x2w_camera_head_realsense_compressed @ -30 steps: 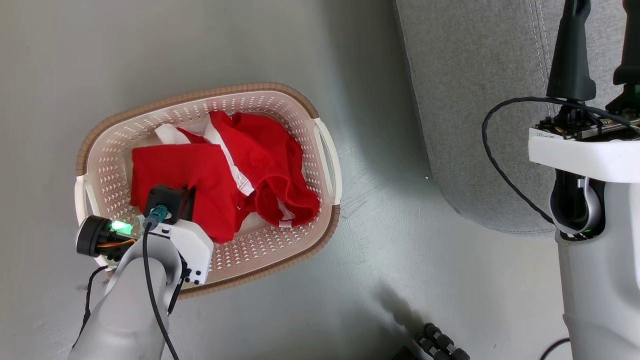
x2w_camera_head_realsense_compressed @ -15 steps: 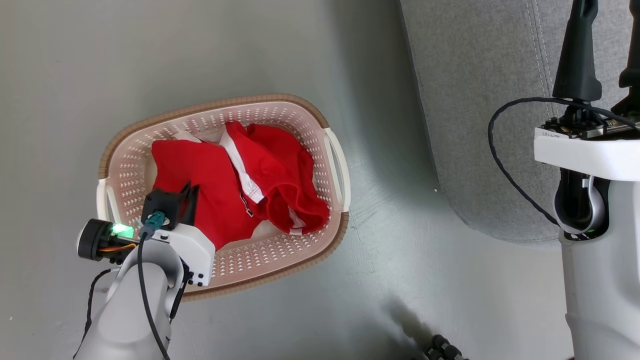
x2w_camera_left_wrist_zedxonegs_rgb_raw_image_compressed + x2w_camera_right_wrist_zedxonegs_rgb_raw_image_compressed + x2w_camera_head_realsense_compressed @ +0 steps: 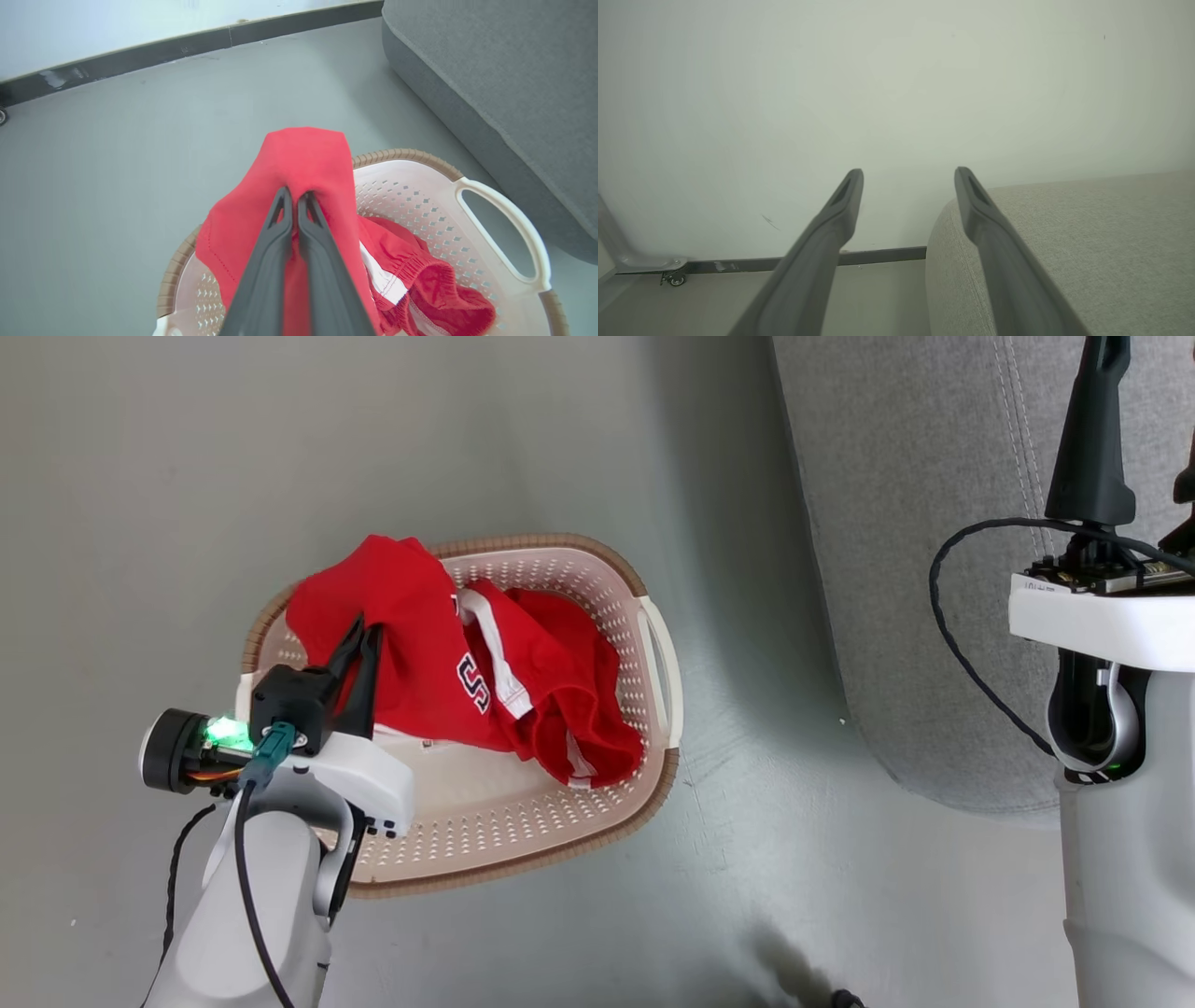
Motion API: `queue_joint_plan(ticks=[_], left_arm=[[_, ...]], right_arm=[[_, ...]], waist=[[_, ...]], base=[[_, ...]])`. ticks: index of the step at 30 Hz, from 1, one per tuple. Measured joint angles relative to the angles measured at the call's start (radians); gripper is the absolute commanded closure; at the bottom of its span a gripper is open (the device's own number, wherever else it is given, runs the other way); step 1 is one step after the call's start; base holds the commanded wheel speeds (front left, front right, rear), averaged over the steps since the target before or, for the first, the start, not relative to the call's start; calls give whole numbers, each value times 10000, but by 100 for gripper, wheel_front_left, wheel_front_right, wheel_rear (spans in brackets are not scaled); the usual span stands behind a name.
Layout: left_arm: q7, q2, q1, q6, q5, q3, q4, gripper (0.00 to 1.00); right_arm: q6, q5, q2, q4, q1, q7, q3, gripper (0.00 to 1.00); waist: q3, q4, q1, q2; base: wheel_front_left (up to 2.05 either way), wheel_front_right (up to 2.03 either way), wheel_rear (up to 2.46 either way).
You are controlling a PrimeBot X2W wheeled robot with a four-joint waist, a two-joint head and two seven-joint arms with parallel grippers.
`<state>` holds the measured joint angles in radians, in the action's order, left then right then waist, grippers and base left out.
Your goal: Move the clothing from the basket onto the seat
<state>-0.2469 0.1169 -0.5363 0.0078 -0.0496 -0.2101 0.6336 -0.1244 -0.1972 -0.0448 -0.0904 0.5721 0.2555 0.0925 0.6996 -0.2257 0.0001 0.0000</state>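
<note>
Barely begun: the left tool [image 3: 362, 633], pinching a fold of the clothing [image 3: 411, 607], holds one red piece partly above the basket [image 3: 560, 803] (the rest lies inside), while the right tool [image 3: 908, 179] hangs spread and empty near the seat [image 3: 915, 523], where nothing visible has been delivered yet.

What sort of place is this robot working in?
Likely an indoor room, perhaps a living-room mock-up: a large grey woven-fabric sofa seat, an oval cream perforated plastic laundry basket holding red sports clothing, and a bare grey floor meeting a white wall.
</note>
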Motion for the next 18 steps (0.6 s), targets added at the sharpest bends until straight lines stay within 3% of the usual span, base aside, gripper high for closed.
queue_joint_plan(ticks=[18], left_arm=[[-2,-13,874,190,-153,370,-2874,100]], right_arm=[[0,660,-33,-228,-603,0,69,0]], waist=[[-976,682,0,0]], base=[[0,0,0]])
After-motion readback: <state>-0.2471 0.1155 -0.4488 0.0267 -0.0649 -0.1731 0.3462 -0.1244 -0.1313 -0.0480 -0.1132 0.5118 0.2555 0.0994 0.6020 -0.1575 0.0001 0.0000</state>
